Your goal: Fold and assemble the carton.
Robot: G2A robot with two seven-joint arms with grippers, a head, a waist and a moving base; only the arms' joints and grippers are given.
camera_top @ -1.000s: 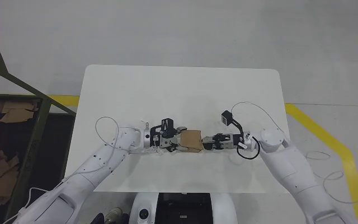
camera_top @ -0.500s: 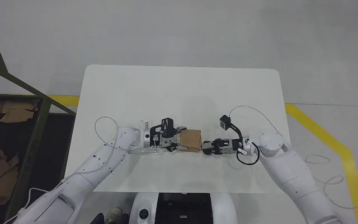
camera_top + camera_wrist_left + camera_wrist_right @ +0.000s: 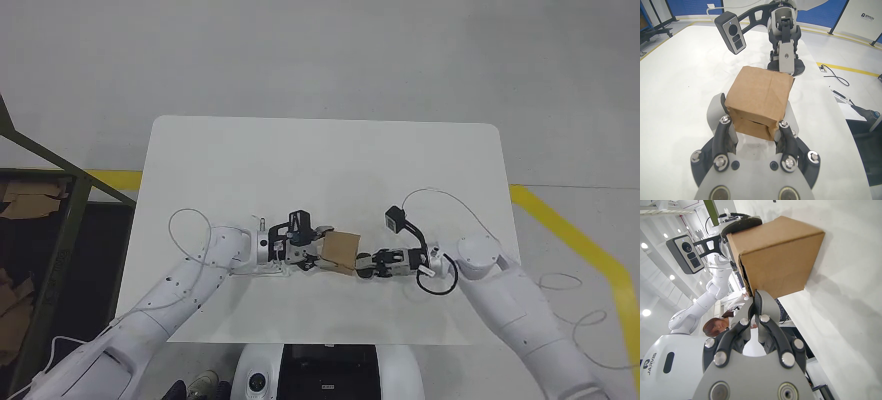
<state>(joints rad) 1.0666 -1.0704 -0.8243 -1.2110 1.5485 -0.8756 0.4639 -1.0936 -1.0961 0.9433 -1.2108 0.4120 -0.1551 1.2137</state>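
White table (image 3: 300, 150) carries the carton (image 3: 343, 250) near its middle, midway across. The left claw (image 3: 754, 106) grasps its sides; the right claw (image 3: 755, 294), clenched, touches its right end. Likely step: closing that end. Next calls for a square inward push.

Both arms bend inward from either side, their wrists low and pointing toward each other. The left gripper (image 3: 755, 100) has its fingers spread and clamped against opposite sides of the carton (image 3: 762, 83). The right gripper (image 3: 755, 296) has its fingers pressed together, tips touching the carton's opposite end.
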